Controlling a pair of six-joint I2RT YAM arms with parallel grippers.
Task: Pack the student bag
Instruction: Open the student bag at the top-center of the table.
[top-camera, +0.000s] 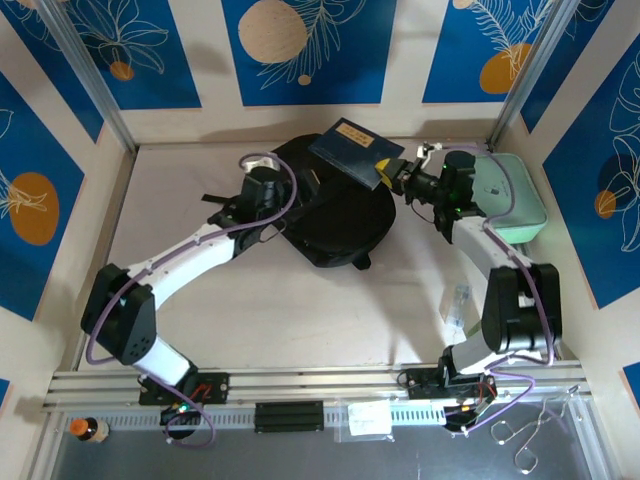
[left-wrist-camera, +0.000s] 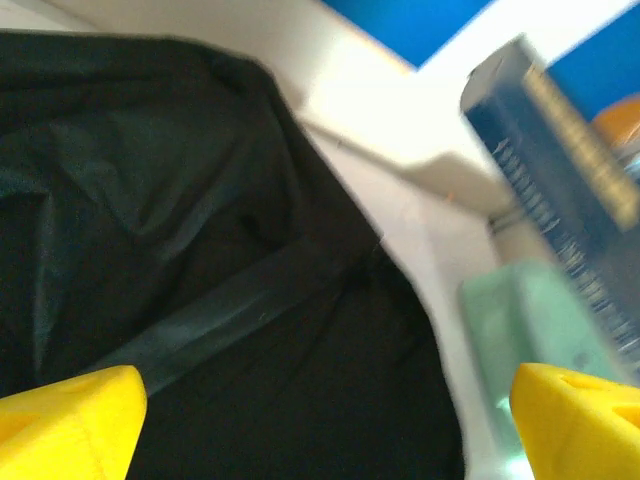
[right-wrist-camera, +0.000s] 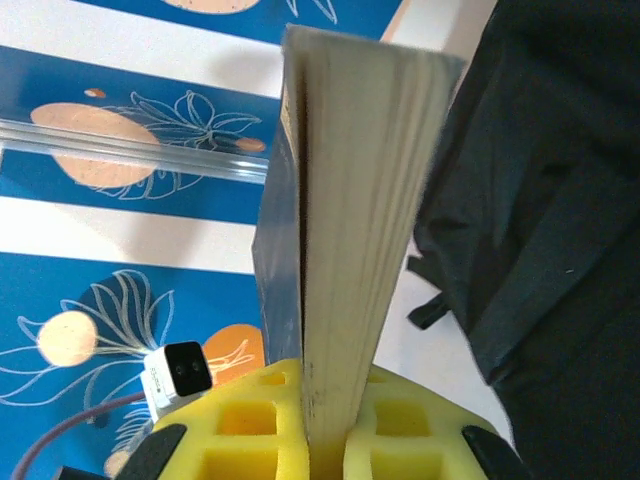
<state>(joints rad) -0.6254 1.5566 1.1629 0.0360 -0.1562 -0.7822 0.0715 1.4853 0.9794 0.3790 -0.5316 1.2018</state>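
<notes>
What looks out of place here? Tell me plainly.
Nothing is spilled or damaged. The blue book hangs tilted over the far edge of the student bag, pinched at one edge by the right gripper, not inside.

White table (top-camera: 300, 310), evenly lit. Enclosed on three sides by cream walls (top-camera: 200, 120) carrying blue panels (top-camera: 300, 50) with white leaf and orange disc prints. Aluminium posts (top-camera: 85, 75) in far corners; rail (top-camera: 300, 385) along near edge.
</notes>
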